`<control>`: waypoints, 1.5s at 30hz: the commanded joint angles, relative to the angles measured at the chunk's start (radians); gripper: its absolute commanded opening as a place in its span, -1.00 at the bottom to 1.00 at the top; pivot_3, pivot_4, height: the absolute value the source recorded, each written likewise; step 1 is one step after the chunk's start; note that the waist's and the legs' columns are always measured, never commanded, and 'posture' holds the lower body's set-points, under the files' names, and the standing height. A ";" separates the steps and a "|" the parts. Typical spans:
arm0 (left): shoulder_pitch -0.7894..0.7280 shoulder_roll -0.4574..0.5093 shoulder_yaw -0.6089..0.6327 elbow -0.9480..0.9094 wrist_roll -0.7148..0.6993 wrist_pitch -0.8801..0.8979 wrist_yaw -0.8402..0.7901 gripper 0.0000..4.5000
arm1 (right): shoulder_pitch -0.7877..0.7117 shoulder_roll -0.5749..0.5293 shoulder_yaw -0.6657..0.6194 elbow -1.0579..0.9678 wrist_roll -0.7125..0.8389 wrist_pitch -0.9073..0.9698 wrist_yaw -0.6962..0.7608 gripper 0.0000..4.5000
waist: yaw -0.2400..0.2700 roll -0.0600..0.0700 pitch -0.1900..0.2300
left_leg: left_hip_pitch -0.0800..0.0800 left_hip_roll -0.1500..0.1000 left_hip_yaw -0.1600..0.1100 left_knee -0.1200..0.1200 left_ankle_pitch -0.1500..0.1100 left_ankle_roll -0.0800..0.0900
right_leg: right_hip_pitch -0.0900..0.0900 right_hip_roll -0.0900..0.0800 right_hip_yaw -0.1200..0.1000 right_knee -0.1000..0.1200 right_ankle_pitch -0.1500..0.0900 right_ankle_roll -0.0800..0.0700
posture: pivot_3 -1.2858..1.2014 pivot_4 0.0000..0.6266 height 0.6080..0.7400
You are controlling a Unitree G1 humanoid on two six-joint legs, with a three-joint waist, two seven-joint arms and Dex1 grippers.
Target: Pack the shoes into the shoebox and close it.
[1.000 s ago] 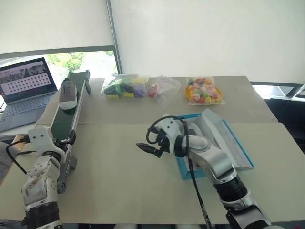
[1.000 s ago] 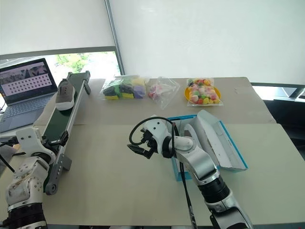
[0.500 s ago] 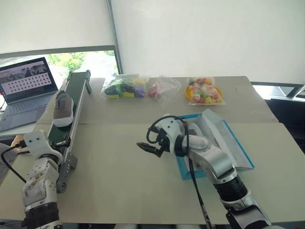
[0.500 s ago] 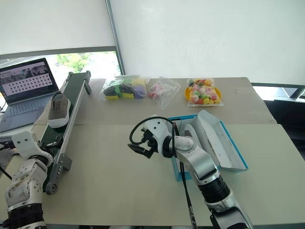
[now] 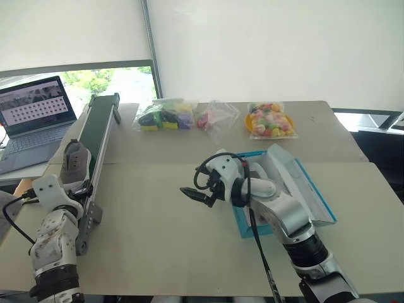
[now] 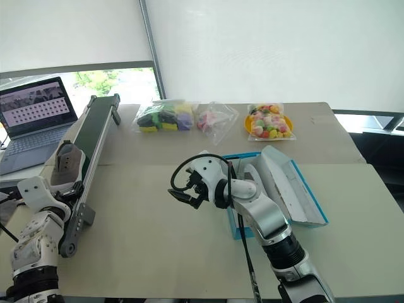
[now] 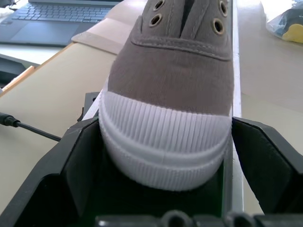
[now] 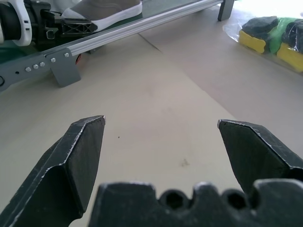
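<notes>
no readable text, brand or number anywhere, laptop (image 5: 33,120) screen left of the conveyor (image 5: 95,148) showing rows of tiny marks too small to read

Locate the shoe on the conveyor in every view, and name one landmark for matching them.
Left eye view: shoe at far left, on the conveyor belt, just past the left gripper.
Right eye view: far left, same spot.
Left wrist view: its white toe sits between the open fingers.
Right wrist view: upper left.
Shared landmark: the belt's metal rail.
</notes>
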 commanded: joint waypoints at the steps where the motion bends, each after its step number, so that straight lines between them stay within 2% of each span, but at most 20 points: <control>1: -0.024 0.000 0.039 -0.008 -0.035 0.019 0.021 0.77 | -0.020 0.015 -0.039 -0.051 0.023 0.013 -0.012 1.00 | 0.000 0.000 0.000 | 0.000 0.000 0.000 0.000 0.000 0.000 | 0.000 0.000 0.000 0.000 0.000 0.000 | 0.03 -0.52 -0.19; 3: -0.028 -0.001 0.043 -0.004 -0.043 0.027 0.022 0.53 | -0.025 0.018 -0.047 -0.057 0.028 0.019 -0.014 1.00 | 0.001 0.000 0.000 | 0.000 0.000 0.000 0.000 0.000 0.000 | 0.000 0.000 0.000 0.000 0.000 0.000 | 0.03 -0.52 -0.19; 5: -0.028 0.002 0.041 -0.003 -0.046 0.030 0.021 0.38 | -0.029 0.019 -0.053 -0.062 0.029 0.025 -0.013 1.00 | 0.003 0.000 0.000 | 0.000 0.000 -0.001 0.000 0.001 -0.001 | 0.000 0.000 0.000 0.000 0.000 0.000 | 0.03 -0.52 -0.19; 11: -0.030 -0.001 0.036 -0.009 -0.047 0.031 0.020 0.14 | -0.037 0.016 -0.063 -0.062 0.027 0.031 -0.010 1.00 | 0.004 0.000 0.000 | 0.001 0.000 -0.002 -0.001 0.002 -0.004 | 0.001 0.000 -0.002 0.001 0.001 -0.002 | 0.03 -0.52 -0.19; 16: -0.060 -0.052 0.069 -0.131 -0.130 -0.089 -0.030 0.14 | -0.040 0.017 -0.065 -0.053 0.020 0.030 -0.017 1.00 | 0.004 0.000 0.000 | 0.001 0.001 -0.003 -0.001 0.004 -0.006 | 0.001 0.001 -0.005 0.001 0.003 -0.004 | 0.03 -0.52 -0.19; 22: -0.118 -0.125 0.042 -0.291 -0.354 0.035 -0.051 0.14 | -0.064 0.071 -0.136 -0.014 0.063 0.075 -0.057 1.00 | 0.001 -0.004 -0.001 | -0.001 0.001 -0.004 -0.001 0.005 -0.008 | 0.001 -0.001 -0.006 0.000 0.003 -0.004 | 0.03 -0.52 -0.19; 25: -0.125 -0.167 -0.031 -0.396 -0.543 0.185 -0.068 0.14 | -0.112 0.163 -0.272 0.042 0.150 0.191 -0.141 1.00 | -0.004 -0.004 -0.001 | -0.001 0.000 -0.003 -0.001 0.004 -0.007 | 0.000 -0.001 -0.005 0.000 0.003 -0.003 | 0.03 -0.52 -0.19; 28: -0.096 -0.179 -0.120 -0.471 -0.678 0.314 -0.107 0.14 | -0.193 0.314 -0.497 0.122 0.305 0.371 -0.287 1.00 | -0.004 -0.004 -0.001 | -0.002 0.000 -0.003 -0.001 0.003 -0.005 | 0.000 -0.002 -0.005 0.000 0.004 -0.002 | 0.03 -0.52 -0.19; 29: -0.075 -0.167 -0.172 -0.496 -0.685 0.349 -0.135 0.14 | -0.237 0.370 -0.597 0.155 0.371 0.435 -0.352 1.00 | -0.004 -0.004 -0.001 | -0.002 0.000 -0.002 -0.001 0.003 -0.005 | 0.000 -0.001 -0.005 0.000 0.004 -0.002 | 0.03 -0.52 -0.19; 31: -0.051 -0.153 -0.235 -0.525 -0.692 0.384 -0.161 0.14 | -0.294 0.433 -0.720 0.191 0.448 0.525 -0.440 1.00 | -0.007 -0.003 -0.001 | -0.001 0.000 -0.002 -0.002 0.003 -0.005 | -0.001 0.000 -0.004 0.000 0.004 -0.002 | 0.03 -0.52 -0.19; 35: -0.044 -0.149 -0.308 -0.550 -0.705 0.406 -0.181 0.14 | -0.373 0.477 -0.859 0.233 0.586 0.583 -0.595 1.00 | -0.004 -0.001 0.000 | -0.001 0.000 -0.002 -0.002 0.003 -0.004 | -0.001 0.001 -0.004 0.001 0.004 -0.002 | 0.03 -0.52 -0.19; 43: -0.057 -0.133 -0.343 -0.526 -0.687 0.388 -0.193 0.14 | -0.386 0.463 -0.851 0.217 0.722 0.588 -0.730 1.00 | -0.030 0.002 0.001 | 0.000 0.001 0.001 -0.001 0.003 -0.003 | 0.000 0.005 0.000 0.000 0.004 -0.002 | 0.03 -0.52 -0.19; 45: -0.062 -0.129 -0.347 -0.521 -0.682 0.383 -0.199 0.14 | -0.374 0.467 -0.834 0.201 0.756 0.585 -0.751 0.77 | -0.031 0.002 0.001 | 0.000 0.001 0.002 -0.001 0.003 -0.003 | 0.000 0.005 0.001 0.000 0.004 -0.002 | 0.03 -0.52 -0.19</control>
